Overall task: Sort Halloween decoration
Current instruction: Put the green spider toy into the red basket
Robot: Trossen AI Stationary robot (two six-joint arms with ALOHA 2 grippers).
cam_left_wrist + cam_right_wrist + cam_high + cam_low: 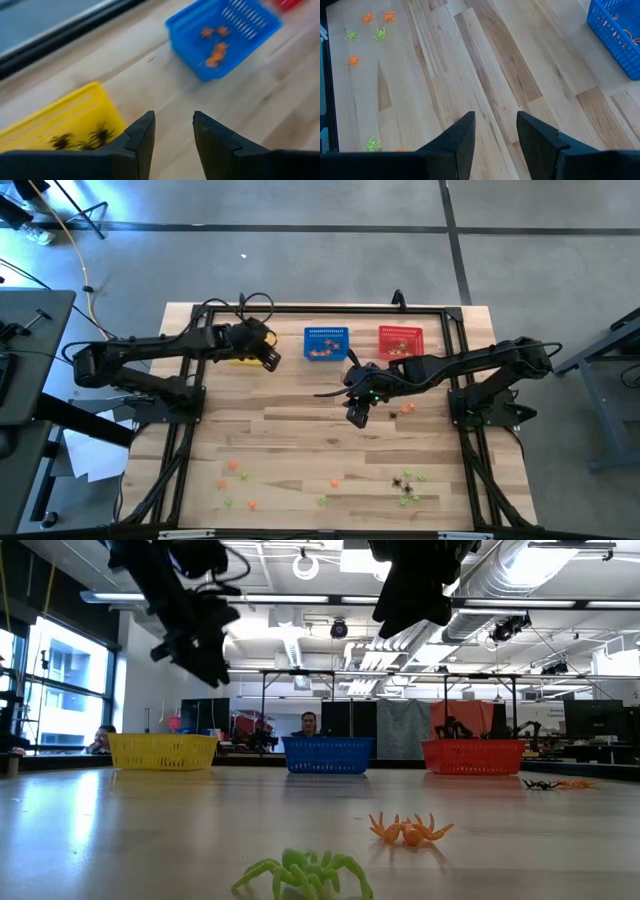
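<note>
The Halloween decoration lies scattered near the table's front edge: orange (232,465), light green (322,500) and black (405,485) trinkets. One more orange trinket (408,409) lies by my right gripper. My left gripper (173,125) hangs open and empty above the table, beside the yellow basket (60,122), which holds black spiders (95,136). The blue basket (225,30) holds orange trinkets (215,50). My right gripper (495,125) stands open and empty over bare wood at mid-table (358,415).
Yellow (162,751), blue (327,754) and red (472,756) baskets stand in a row along the far edge. A green spider (305,872) and an orange one (410,830) lie nearest the front. People sit in the room behind the table.
</note>
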